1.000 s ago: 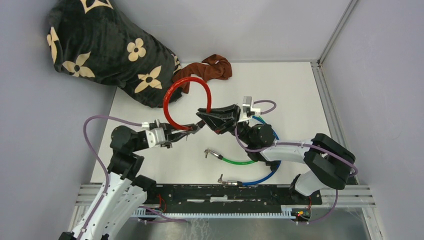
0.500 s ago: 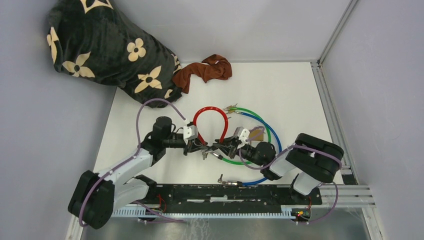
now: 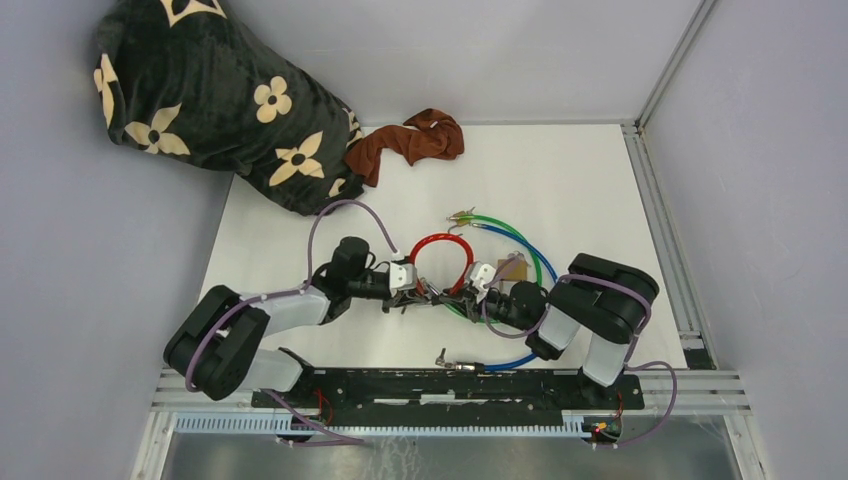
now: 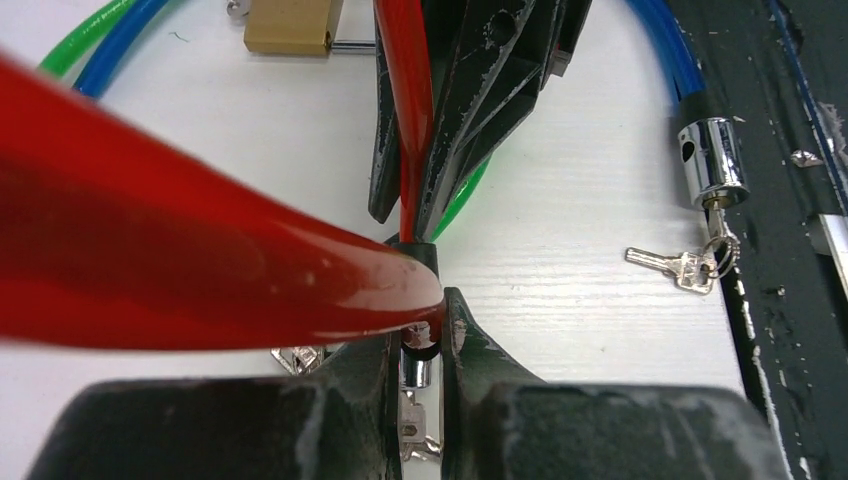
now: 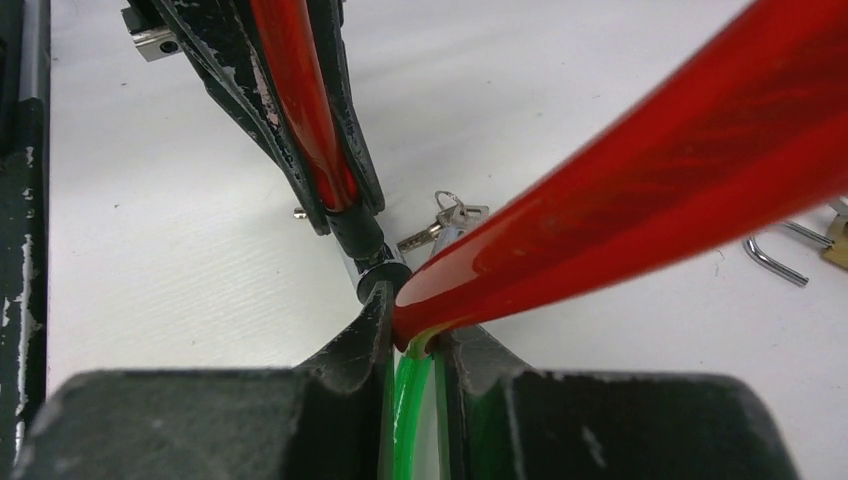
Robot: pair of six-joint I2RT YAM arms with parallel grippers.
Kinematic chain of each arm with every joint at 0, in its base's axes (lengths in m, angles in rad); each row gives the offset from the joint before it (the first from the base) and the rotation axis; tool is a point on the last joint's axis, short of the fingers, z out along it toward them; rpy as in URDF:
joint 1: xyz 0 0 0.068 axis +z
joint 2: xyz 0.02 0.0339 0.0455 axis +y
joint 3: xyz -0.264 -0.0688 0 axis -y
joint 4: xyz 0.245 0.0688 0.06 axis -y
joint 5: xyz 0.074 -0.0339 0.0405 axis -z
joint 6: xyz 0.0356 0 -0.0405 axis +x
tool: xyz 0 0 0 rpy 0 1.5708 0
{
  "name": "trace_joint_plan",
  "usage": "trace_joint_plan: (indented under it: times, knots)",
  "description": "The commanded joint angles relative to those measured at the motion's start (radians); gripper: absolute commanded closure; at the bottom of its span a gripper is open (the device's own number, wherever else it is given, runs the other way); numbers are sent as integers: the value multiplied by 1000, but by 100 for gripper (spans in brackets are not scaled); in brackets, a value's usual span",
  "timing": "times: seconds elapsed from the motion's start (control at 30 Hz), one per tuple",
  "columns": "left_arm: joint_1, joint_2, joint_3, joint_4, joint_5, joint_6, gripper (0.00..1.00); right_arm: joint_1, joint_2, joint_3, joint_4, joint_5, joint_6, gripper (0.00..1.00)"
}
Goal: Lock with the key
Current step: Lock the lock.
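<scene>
Both tools are meeting nose to nose low over the counter (image 3: 600, 190), and the red cable (image 3: 440, 240) is arching up and away from them in a tight loop. The left tool (image 3: 414, 294) is clamping one end of that cable, its fingers (image 4: 372, 372) squeezing together on the red sleeve just behind the dark collar and the bit of shiny metal at the tip. The right tool (image 3: 462, 292) is biting down on the other end, with its fingers (image 5: 362, 345) pressing in on the red sleeve. The two cable ends are sitting right up against each other between the tool tips, though I cannot tell whether they are actually joining. A bunch of keys (image 5: 443, 216) is lying on the counter just under and beside the left tool's tips. The green cable (image 3: 510, 226) is running underneath the right tool and showing through the gap of its fingers. The blue cable (image 3: 528, 354) is sweeping round the right tool's outer side. Its chrome barrel (image 4: 707, 160) is resting off to the left tool's right, with a second key set (image 4: 684, 266) hanging from it on a ring. A brass padlock (image 4: 292, 26) is lying just beyond the right tool. Well beyond both tools, a brown cloth (image 3: 410, 142) is bunching up beside a flowered blanket (image 3: 200, 90).
</scene>
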Motion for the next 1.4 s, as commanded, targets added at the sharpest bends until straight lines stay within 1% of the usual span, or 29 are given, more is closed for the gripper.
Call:
trace_joint_plan:
  times: [0.0,0.07,0.1,0.17,0.23,0.27,0.33,0.37,0.4,0.47,0.6,0.67,0.73,0.77,0.8,0.87,0.9,0.93,1.0,1.03,1.1,1.17,1.23,1.3,1.37]
  knots:
    - [-47,56,22,-13,-85,115,98,11,20,-20,443,-82,-70,80]
    - [-62,65,24,-35,-83,124,98,10,2,-53,442,-74,-71,71]
    - [-71,72,24,-42,-85,124,98,10,-12,-75,443,-69,-70,68]
    - [-76,88,28,-41,-91,101,98,7,-39,-108,442,-51,-60,64]
    - [-76,101,34,-23,-107,60,98,-1,-69,-141,442,-35,-36,56]
    - [-77,103,44,-23,-117,36,98,-6,-87,-160,443,-30,-19,49]
    - [-77,104,61,-43,-120,2,98,-20,-123,-210,443,-8,24,40]
    - [-76,103,64,-56,-112,3,98,-23,-143,-235,441,-4,30,32]
    - [-77,104,64,-58,-108,4,98,-24,-158,-255,442,9,33,27]
    - [-77,119,58,-41,-111,-6,98,-32,-183,-290,437,21,36,24]
    - [-75,130,63,-28,-127,-33,98,-72,-249,-333,398,21,109,24]
    - [-75,133,71,-38,-124,-42,98,-77,-327,-376,351,23,126,25]
    - [-75,138,71,-36,-127,-51,98,-78,-459,-393,192,-13,139,27]
    - [-75,138,67,-32,-126,-51,98,-78,-558,-373,11,-43,134,28]
    - [-75,139,64,-29,-125,-52,98,-79,-650,-331,-239,-75,116,28]
    - [-75,147,64,-27,-123,-55,98,-78,-837,-166,-733,-116,6,28]
    - [-76,151,65,-26,-124,-60,98,-78,-898,-83,-940,-127,-66,29]
    - [-75,154,64,-24,-125,-64,98,-79,-944,-34,-1060,-152,-114,29]
    - [-75,156,62,-20,-126,-63,98,-78,-1026,50,-1242,-233,-200,30]
    - [-75,158,60,-18,-125,-64,98,-80,-1045,90,-1290,-280,-219,30]
    - [-75,156,55,-14,-126,-69,98,-80,-1056,181,-1400,-320,-274,30]
    - [-75,153,50,-14,-120,-63,98,-80,-1027,320,-1511,-324,-360,29]
    - [-75,148,45,-15,-114,-58,98,-79,-973,481,-1678,-302,-468,27]
    - [-76,142,42,-17,-110,-50,98,-80,-897,639,-1826,-276,-594,23]
    - [-76,135,37,-23,-98,-31,98,-80,-818,756,-1958,-221,-694,19]
